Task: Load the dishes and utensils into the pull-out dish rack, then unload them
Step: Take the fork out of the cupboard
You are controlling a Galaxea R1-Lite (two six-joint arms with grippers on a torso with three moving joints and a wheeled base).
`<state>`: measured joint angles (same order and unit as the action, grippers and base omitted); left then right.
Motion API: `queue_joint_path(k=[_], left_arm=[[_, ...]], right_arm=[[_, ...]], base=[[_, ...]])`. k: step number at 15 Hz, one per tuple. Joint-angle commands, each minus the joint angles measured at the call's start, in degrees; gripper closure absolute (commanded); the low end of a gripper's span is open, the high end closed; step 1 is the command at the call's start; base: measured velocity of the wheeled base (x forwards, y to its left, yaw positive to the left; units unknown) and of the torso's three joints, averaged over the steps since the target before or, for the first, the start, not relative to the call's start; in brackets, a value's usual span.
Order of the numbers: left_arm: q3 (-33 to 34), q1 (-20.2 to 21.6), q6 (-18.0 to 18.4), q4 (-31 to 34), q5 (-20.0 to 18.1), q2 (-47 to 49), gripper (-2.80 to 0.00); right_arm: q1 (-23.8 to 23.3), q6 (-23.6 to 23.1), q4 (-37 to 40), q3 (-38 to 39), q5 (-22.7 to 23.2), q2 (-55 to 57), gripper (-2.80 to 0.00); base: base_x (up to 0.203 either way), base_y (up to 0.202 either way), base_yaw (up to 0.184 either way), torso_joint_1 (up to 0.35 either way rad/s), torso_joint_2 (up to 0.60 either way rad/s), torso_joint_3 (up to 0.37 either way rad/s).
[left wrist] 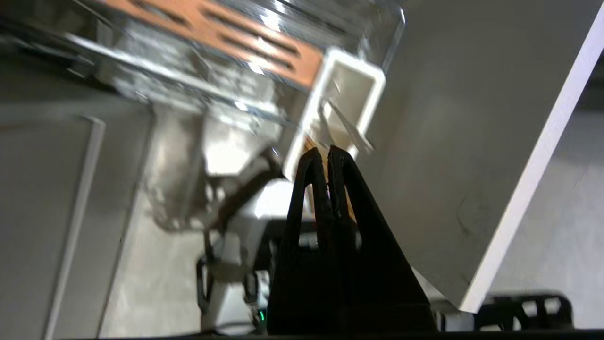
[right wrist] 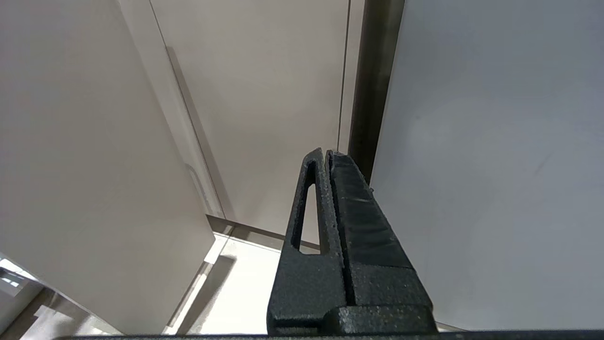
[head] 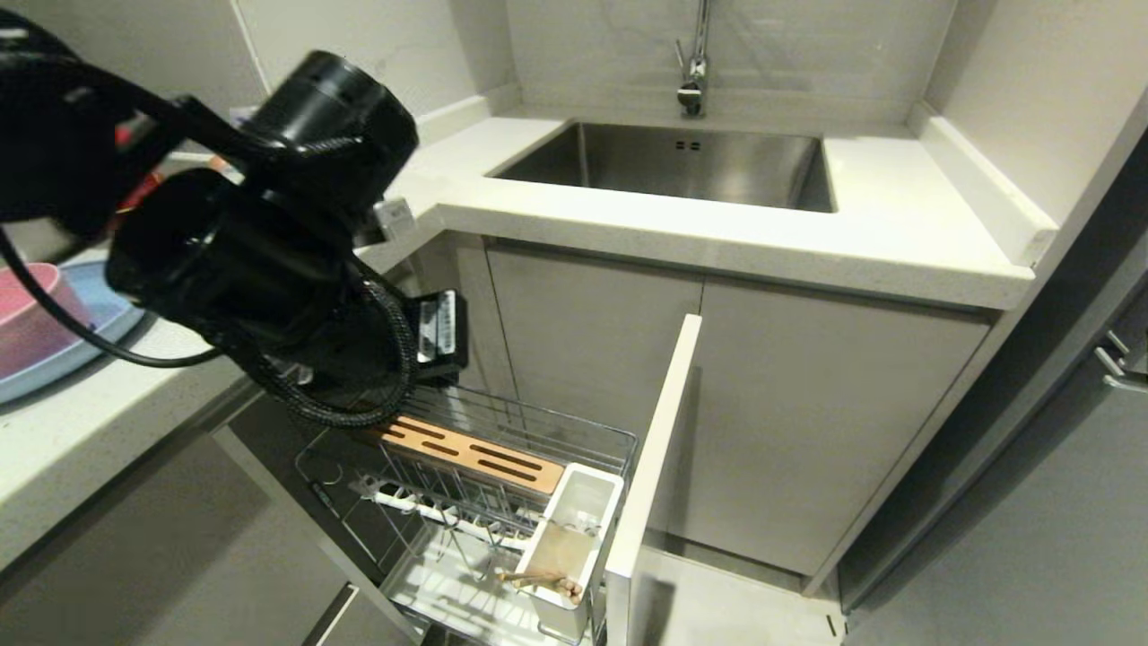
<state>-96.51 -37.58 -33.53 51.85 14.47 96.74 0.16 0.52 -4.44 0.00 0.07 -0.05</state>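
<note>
The pull-out dish rack [head: 574, 429] stands drawn out below the counter, with its wooden bar [head: 471, 453], white utensil cup [head: 619, 489] and grey front panel [head: 659, 431]. The chopsticks [head: 547, 581] lean inside the cup. A slim silver fork [left wrist: 350, 128] shows in the cup [left wrist: 377, 89] too. The pink bowl [head: 27, 314] sits on the blue plate [head: 112, 301] on the left counter. My left arm [head: 269, 251] hangs above the rack's back end. Its gripper [left wrist: 325, 150] is shut and points toward the cup from a distance. My right gripper [right wrist: 325, 152] is shut and parked low by cabinet fronts.
A steel sink [head: 682, 161] with a tap [head: 692, 81] is set in the white counter [head: 897, 233] at the back. Closed cabinet doors [head: 807, 404] stand right of the rack's panel. A dark appliance front [head: 1058, 502] fills the far right.
</note>
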Motion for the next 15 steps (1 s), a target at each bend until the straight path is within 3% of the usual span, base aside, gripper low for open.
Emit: queue_joint_path(k=[1,6,7,15], left_arm=[[-1.3,-1.7,-3.8,0.5,-3.1,6.1,0.00],[-2.0,-4.1,-17.6,-1.9,-3.7,13.5,0.00],[-1.5,-4.2,-20.1,-2.4,-3.6,14.9,-2.80],[2.9,-0.9,-26.5,-8.4,-3.8,21.6,-2.80]], right_arm=[[0.0,0.0,0.0,1.5,0.0,0.0,0.00],[0.0,0.0,0.0,1.5,0.0,0.0,0.00],[0.0,0.0,0.0,1.5,0.0,0.0,0.00],[0.0,0.0,0.0,1.5,0.0,0.0,0.00]], base=[[0.000,0.000,0.000,0.000,0.00,0.000],[0.000,0.000,0.000,0.000,0.00,0.000],[0.000,0.000,0.000,0.000,0.00,0.000],[0.000,0.000,0.000,0.000,0.00,0.000]])
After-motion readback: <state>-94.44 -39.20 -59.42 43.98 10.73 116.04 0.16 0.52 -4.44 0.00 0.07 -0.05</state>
